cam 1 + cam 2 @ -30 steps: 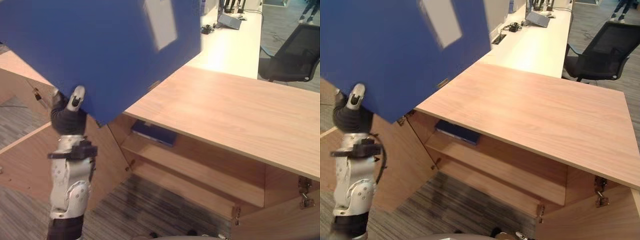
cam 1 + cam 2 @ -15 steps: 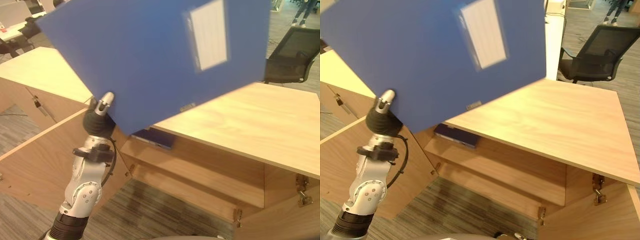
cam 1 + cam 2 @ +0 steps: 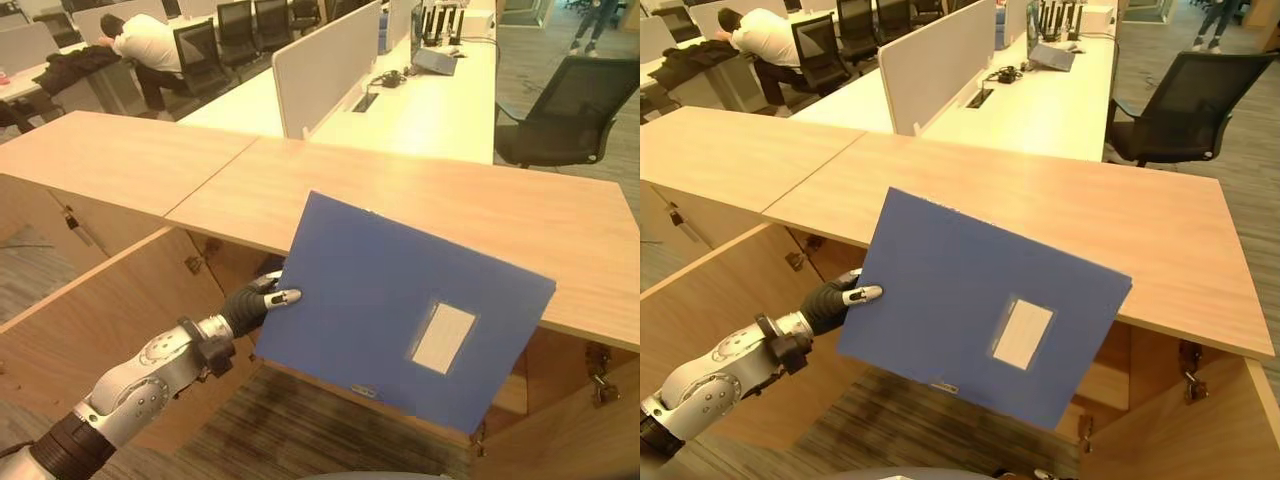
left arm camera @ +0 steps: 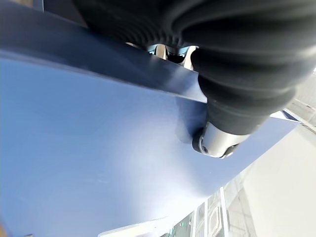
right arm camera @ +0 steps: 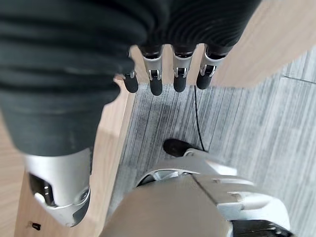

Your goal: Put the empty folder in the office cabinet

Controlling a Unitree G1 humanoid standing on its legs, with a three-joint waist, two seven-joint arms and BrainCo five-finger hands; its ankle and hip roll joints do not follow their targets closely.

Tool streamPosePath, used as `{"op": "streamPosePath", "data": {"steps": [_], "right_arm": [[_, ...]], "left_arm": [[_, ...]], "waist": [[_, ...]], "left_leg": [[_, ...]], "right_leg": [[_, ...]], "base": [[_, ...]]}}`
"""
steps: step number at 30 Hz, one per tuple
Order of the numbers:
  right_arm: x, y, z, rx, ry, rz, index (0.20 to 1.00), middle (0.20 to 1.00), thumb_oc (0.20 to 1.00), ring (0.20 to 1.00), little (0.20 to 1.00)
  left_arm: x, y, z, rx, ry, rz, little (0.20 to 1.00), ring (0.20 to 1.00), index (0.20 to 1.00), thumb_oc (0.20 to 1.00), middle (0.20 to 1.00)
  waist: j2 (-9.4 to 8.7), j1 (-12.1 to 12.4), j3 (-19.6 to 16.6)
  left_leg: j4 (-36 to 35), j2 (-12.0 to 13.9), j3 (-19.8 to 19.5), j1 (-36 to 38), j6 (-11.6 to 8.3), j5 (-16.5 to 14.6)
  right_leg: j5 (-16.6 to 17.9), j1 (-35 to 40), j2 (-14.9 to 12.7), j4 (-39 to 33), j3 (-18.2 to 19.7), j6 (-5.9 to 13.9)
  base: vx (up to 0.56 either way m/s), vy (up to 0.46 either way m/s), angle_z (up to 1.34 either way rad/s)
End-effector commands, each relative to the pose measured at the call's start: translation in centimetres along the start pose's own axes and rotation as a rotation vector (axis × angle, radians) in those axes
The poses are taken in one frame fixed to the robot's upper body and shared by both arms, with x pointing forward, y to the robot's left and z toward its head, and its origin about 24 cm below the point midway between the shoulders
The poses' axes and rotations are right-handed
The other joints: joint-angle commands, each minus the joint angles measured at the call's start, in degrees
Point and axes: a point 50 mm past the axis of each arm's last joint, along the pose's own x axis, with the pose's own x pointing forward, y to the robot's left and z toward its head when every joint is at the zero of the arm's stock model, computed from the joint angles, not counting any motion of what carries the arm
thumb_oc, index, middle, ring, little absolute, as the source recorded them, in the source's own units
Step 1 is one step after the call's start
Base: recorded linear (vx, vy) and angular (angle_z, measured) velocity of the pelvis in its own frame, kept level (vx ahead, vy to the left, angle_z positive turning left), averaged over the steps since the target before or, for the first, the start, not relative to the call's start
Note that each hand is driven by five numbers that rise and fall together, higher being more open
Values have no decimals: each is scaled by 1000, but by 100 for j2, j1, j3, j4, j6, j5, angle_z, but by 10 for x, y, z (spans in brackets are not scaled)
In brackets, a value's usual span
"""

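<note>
A blue folder (image 3: 400, 310) with a white label hangs tilted in front of the wooden cabinet (image 3: 450, 205), covering most of its opening. My left hand (image 3: 250, 304) grips the folder's left edge, thumb (image 4: 216, 139) pressed on its front face and the other fingers hidden behind it. The folder (image 4: 98, 148) lies flat under that thumb in the left wrist view. My right hand (image 5: 168, 74) hangs low beside a wooden panel (image 5: 106, 163), fingers straight and holding nothing.
The cabinet's left door (image 3: 95, 320) stands swung open toward me, and the right door (image 3: 565, 435) is open at the lower right. A black office chair (image 3: 575, 95) stands behind the cabinet. A person (image 3: 140, 40) leans on a far desk.
My left arm has swung down and forward. The folder dropped from high up near the camera to the front of the cabinet opening, its label now at the lower right.
</note>
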Motion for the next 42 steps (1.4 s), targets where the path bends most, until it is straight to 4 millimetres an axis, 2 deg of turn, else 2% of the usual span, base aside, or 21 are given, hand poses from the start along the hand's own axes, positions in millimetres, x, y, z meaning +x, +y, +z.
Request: {"op": "streamPosePath", "data": {"steps": [1,4,5,6,7,10,14,17,19,20,21,24,26,29,35,38,41,42], "right_arm": [[1,10,13,-61,-9,29,1000,1000,1000,1000,1000],[0,5,13,-53,-5,30,1000,1000,1000,1000,1000],[0,5,13,-54,-5,30,1000,1000,1000,1000,1000],[0,0,11,-52,3,28,1000,1000,1000,1000,1000],[0,0,11,-54,3,28,1000,1000,1000,1000,1000],[-1,-4,14,-36,-5,26,1000,1000,1000,1000,1000],[-1,-6,25,-33,-39,25,1000,1000,1000,1000,1000],[-1,-4,31,-43,-55,30,1000,1000,1000,1000,1000],[-1,-2,32,-45,-58,32,1000,1000,1000,1000,1000],[-1,2,39,-43,-85,37,1000,1000,1000,1000,1000],[-1,2,39,-47,-86,36,1000,1000,1000,1000,1000],[-2,9,54,-18,-149,60,1000,1000,1000,1000,1000],[-3,13,62,-1,-182,75,1000,1000,1000,1000,1000],[-8,20,84,46,-278,121,1000,1000,1000,1000,1000],[-32,41,137,6,-543,245,1000,1000,1000,1000,1000],[-44,55,154,-110,-623,301,1000,1000,1000,1000,1000],[-61,76,176,-424,-716,305,1000,1000,1000,1000,1000],[-62,76,177,-424,-717,305,1000,1000,1000,1000,1000]], "left_arm": [[-4,-10,35,211,-25,-115,200,200,200,200,200],[-16,-6,40,376,74,-125,200,200,200,200,200],[-17,-6,40,376,74,-124,200,200,200,200,200],[-29,3,46,548,137,-87,200,200,200,200,200],[-29,3,45,548,137,-85,200,200,200,200,200],[-41,16,55,828,218,-10,200,200,200,200,200],[-60,44,62,1212,337,194,200,200,200,200,200],[-78,65,61,1372,452,340,200,200,200,200,200],[-83,70,59,1422,490,378,200,200,200,200,200],[-90,78,57,1496,524,463,200,200,200,200,200],[-92,78,56,1496,525,467,200,200,200,200,200],[-102,85,42,1556,541,627,200,200,200,200,200],[-102,87,36,1549,543,644,200,200,200,200,200],[-97,86,27,1506,512,667,200,200,200,200,200],[-73,65,32,1463,330,586,200,200,200,200,200],[-58,52,38,1453,255,479,200,200,200,200,200],[-43,35,46,1418,176,355,200,200,200,200,200],[-43,35,47,1419,175,355,200,200,200,200,200]], "waist": [[-419,-14,-90],[-406,30,-90],[-409,23,-93],[-395,69,-94],[-395,61,-94],[-396,128,-88],[-416,166,-83],[-426,188,-80],[-434,186,-85],[-466,228,-66],[-458,207,-71],[-515,222,-48],[-527,212,-41],[-518,220,-20],[-520,191,17],[-508,189,21],[-502,202,20],[-504,201,22]], "left_leg": [[-117,-220,188,-338,-98,-10],[-117,-212,207,-336,-107,-6],[-117,-212,209,-338,-107,-6],[-117,-210,240,-344,-117,0],[-117,-210,242,-344,-117,0],[-117,-199,272,-324,-128,-18],[-117,-188,265,-350,-120,1],[-117,-186,264,-339,-110,-20],[-117,-186,264,-351,-106,-22],[-117,-183,267,-337,-100,-40],[-117,-184,267,-344,-99,-37],[-117,-181,287,-352,-90,-60],[-117,-180,296,-350,-90,-66],[-117,-167,321,-338,-88,-78],[-117,-155,370,-329,-98,-85],[-117,-156,388,-318,-101,-85],[-117,-142,395,-288,-112,-110],[-117,-145,393,-308,-107,-82]], "right_leg": [[-24,736,-283,-525,433,619],[-15,724,-296,-525,427,637],[-15,721,-296,-525,428,637],[-4,706,-308,-525,398,655],[-4,706,-308,-525,400,655],[-24,727,-315,-525,393,666],[-27,709,-326,-525,391,661],[-49,711,-325,-525,412,650],[-54,701,-326,-525,411,646],[-74,715,-324,-525,423,638],[-72,708,-325,-525,423,638],[-101,703,-316,-525,447,614],[-106,700,-315,-525,456,609],[-114,699,-315,-525,469,601],[-95,699,-335,-525,473,595],[-87,703,-343,-525,465,598],[-109,737,-341,-525,469,599],[-86,719,-344,-525,465,596]], "base": [[0,0,0],[0,0,0],[0,0,0],[0,0,0],[0,0,0],[0,0,0],[0,0,0],[0,0,0],[0,0,0],[0,0,0],[0,0,0],[0,0,0],[0,0,0],[-3,1,-1],[-7,2,-5],[-6,0,-6],[0,0,0],[0,0,0]]}}
